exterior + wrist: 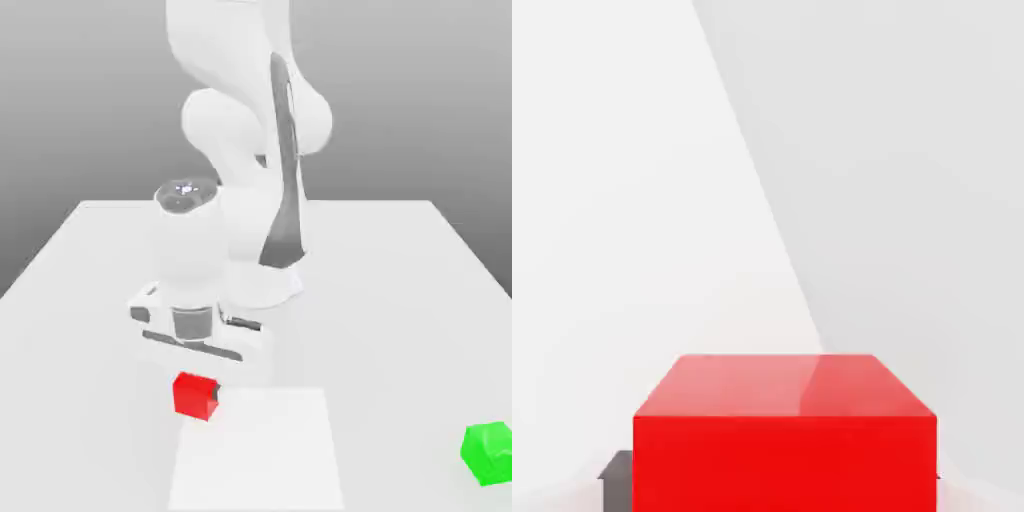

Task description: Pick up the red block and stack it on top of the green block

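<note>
A broad, smooth white tabletop with straight edges (370, 300) is being seen in the exterior view, backed by a plain grey gradient background (400, 100). A flat, four-sided, brighter white patch (260, 450) is being shown on the tabletop's near part, its sides being spread slightly wider toward the camera.

Wore smooth white over nearly the whole arm (235, 225), with bulging, rounded joints — and ran a long, tapering dark grey panel (287, 185) down one link. Carried a glossy grey round cap (187, 193), a dark grey band (192, 322) lower down, and a white gripper (197, 396) — marked with slender dark strips (192, 346).
</note>
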Available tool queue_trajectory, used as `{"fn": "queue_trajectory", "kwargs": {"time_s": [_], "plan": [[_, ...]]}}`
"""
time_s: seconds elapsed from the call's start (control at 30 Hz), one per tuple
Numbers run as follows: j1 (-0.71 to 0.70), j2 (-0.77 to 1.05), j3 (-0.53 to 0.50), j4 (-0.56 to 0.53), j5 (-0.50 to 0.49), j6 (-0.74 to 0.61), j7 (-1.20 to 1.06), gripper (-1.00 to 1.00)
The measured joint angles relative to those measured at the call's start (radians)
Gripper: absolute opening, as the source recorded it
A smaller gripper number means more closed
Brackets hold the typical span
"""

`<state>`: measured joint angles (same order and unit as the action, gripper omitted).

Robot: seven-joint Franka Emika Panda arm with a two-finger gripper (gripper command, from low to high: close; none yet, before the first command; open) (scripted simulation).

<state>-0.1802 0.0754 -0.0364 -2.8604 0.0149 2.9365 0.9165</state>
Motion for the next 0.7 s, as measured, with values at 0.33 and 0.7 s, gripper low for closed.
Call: {"fn": "queue_trajectory", "kwargs": {"time_s": [0.33,0.7], "plan": [[0.223,-0.027,0.129,0.198,-0.063,-0.232,-0.011,-1.0],[0.488,0.214,0.307,0.529,-0.165,-0.331,-0.023,-1.0]]}}
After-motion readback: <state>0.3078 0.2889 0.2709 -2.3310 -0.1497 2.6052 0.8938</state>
